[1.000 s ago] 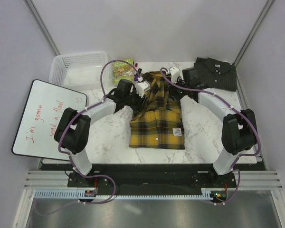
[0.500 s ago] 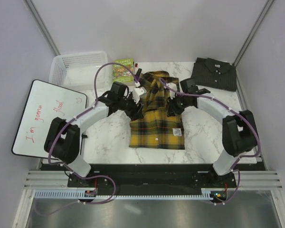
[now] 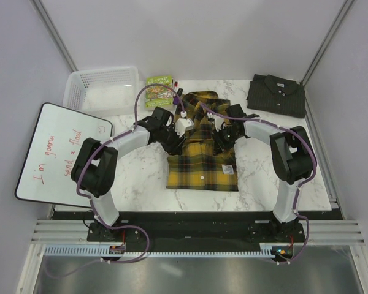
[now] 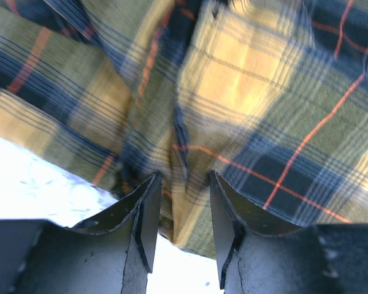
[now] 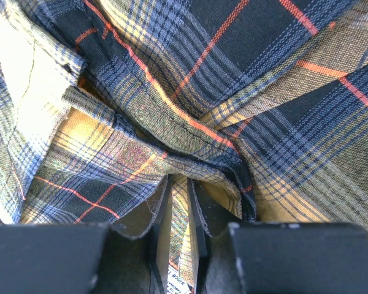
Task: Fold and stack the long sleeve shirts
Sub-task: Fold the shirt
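Observation:
The yellow-and-black plaid shirt (image 3: 202, 166) lies in the middle of the marble table, collar at the far end. My left gripper (image 3: 179, 136) is at its left edge, jaws partly open over a bunched fold of plaid cloth (image 4: 190, 141). My right gripper (image 3: 222, 138) is at the shirt's right side, jaws nearly together on a thin fold of plaid (image 5: 179, 184). The dark charcoal shirt (image 3: 277, 95) lies folded at the far right corner, apart from both grippers.
A white basket (image 3: 101, 86) stands at the far left. A green packet (image 3: 159, 86) lies beside it. A whiteboard with red writing (image 3: 58, 153) overhangs the table's left edge. Purple cables arc over both arms.
Both grippers have come from the collar end toward the near side, to the shirt's middle. The upper part of the plaid shirt is more bunched between them.

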Tool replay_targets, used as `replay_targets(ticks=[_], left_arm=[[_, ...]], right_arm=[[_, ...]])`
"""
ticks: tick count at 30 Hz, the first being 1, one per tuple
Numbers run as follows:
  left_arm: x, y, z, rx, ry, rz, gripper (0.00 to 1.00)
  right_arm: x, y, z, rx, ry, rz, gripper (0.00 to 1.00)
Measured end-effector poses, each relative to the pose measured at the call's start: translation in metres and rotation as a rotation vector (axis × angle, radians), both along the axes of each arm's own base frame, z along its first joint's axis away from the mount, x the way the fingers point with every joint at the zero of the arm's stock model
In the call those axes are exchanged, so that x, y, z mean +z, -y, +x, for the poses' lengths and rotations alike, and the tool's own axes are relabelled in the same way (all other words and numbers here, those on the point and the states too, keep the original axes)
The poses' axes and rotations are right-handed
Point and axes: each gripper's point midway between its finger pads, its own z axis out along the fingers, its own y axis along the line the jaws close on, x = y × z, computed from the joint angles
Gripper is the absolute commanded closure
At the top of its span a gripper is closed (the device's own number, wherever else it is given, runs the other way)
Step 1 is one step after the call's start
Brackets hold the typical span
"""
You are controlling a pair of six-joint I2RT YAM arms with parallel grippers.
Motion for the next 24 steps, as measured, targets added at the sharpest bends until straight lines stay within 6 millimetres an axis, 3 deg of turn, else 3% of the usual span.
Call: replay_targets(ticks=[10,18,20,24], left_arm=[[0.0054,0.0016,0.0102,0.010,0.028,0.004,0.67],[-0.0006,-0.0008,0.0061,0.003,0.008,0.018,0.66],[-0.0013,-0.0016,0.0050,-0.002,0.006,0.022,0.71],[-0.0020,-0.0027,0.0030,-0.019,0.006,0.031,0.90]], right_arm=[[-0.0002,0.0005,0.0004,0.000,0.002,-0.003,0.77],[-0.0002,0.0006,0.0008,0.000,0.003,-0.004,0.77],[-0.0005,0.0008,0.0010,-0.001,0.004,-0.007,0.78],[-0.0017,0.0011,0.0020,0.002,0.005,-0.011,0.78]])
